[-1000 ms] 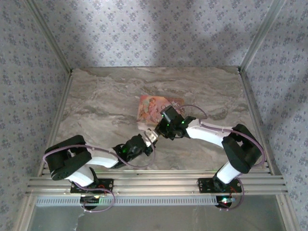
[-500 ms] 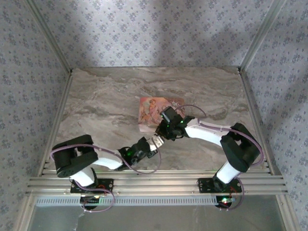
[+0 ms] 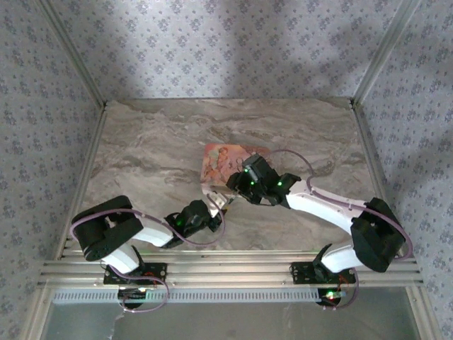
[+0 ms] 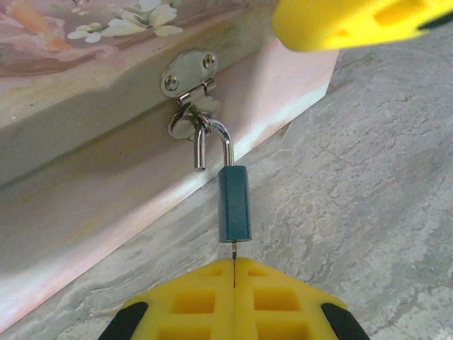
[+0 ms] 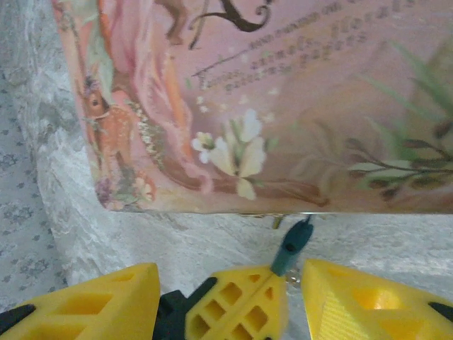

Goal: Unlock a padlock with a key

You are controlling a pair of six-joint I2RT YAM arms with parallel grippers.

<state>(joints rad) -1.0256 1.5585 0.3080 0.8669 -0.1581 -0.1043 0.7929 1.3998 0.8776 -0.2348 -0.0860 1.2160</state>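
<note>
padlock (image 4: 234, 205) hangs right at the left tool (image 4: 234, 273) tip, which pinches the key (image 4: 234, 247); right tool (image 5: 230, 283) spread apart

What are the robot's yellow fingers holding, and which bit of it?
The left gripper is shut on the key, pinching its hidden head end; the thin blade pokes into the padlock's bottom. The right gripper is open, holding nothing.

1 padlock (image 4: 234, 212), dk blue w/ silver shackle. 1 key (image 4: 234, 249). 1 pink printed box (image 4: 85, 120) w/ 1 silver hasp (image 4: 188, 71), 2 screws (image 4: 170, 83) on it. 2 tools: left tool (image 4: 234, 273), right tool (image 3: 233, 188). 2 arms: left arm (image 3: 152, 234), right arm (image 3: 325, 205). 1 marble desk (image 3: 141, 149).
</note>
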